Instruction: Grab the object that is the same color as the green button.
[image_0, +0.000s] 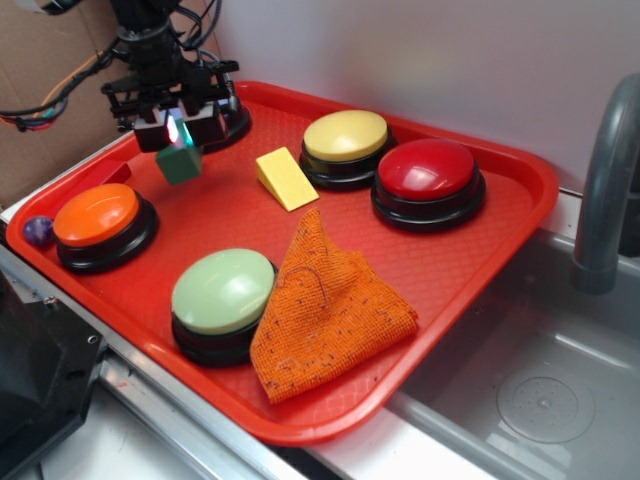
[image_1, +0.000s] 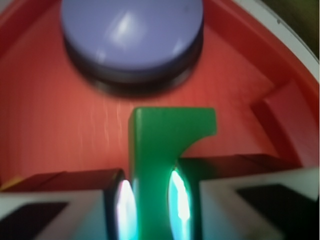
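Care is needed in the lift: the green block (image_1: 157, 150), clamped between the pads of the pincer (image_0: 176, 130) at the tray's far left, should be raised straight and kept clenched, since only its narrow stem is pinched. It appears to hang clear of the red tray (image_0: 520, 200). The tray is seen beside a grey sink (image_0: 540, 390). On it are set the green button (image_0: 222, 290), an orange cloth (image_0: 325, 310) and a yellow wedge (image_0: 286, 178).

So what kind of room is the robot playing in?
Probably a pretend kitchen set up for robot tests. A red tray sits beside a grey sink with a tap. Cardboard stands behind, and the gripper holds a green block over the tray.
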